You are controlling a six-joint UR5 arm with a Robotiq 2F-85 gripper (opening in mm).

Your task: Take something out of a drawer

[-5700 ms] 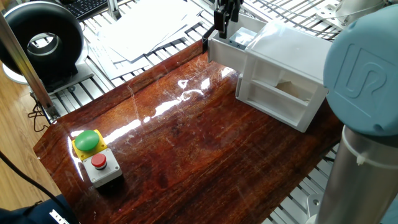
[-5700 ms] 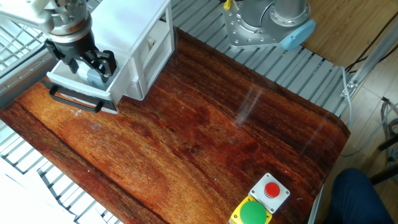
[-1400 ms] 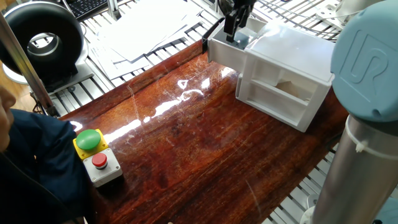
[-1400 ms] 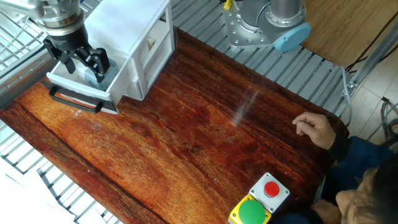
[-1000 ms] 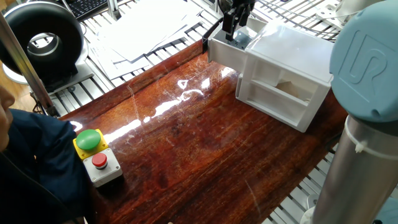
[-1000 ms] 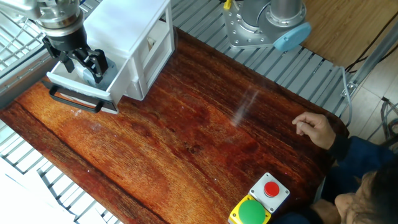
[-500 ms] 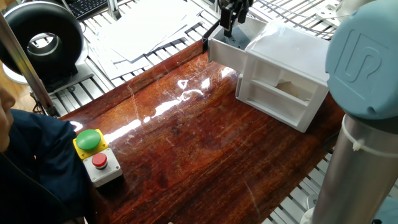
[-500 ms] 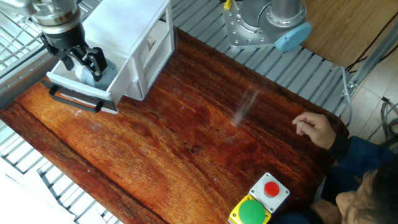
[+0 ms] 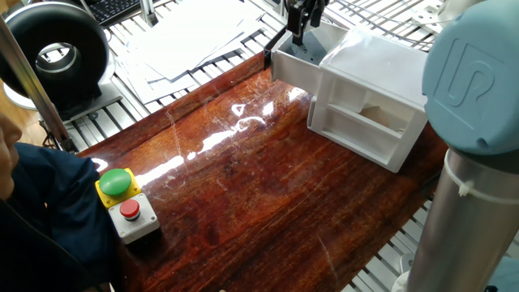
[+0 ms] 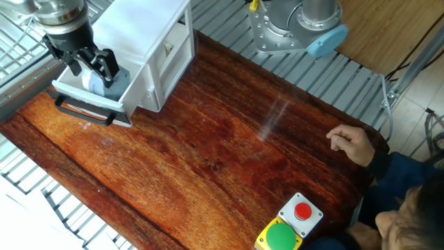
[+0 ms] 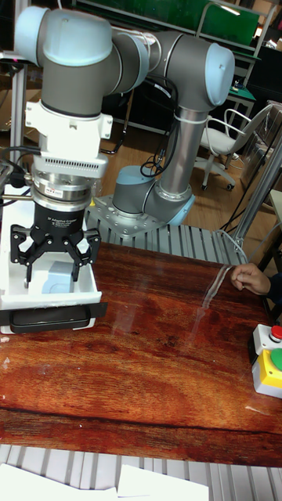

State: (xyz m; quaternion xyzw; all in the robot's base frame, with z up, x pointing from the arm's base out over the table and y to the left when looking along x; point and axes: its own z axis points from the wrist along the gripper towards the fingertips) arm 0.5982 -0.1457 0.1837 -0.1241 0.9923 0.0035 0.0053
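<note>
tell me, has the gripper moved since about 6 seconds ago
Yes. The gripper has risen, empty, judged against the drawer rim below it.

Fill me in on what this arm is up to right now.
The end effector hangs over the open upper drawer of the white cabinet, its fingers either side of a small pale cube. It is not gripping the cube. A person's hand rests at the table edge near the button box.
</note>
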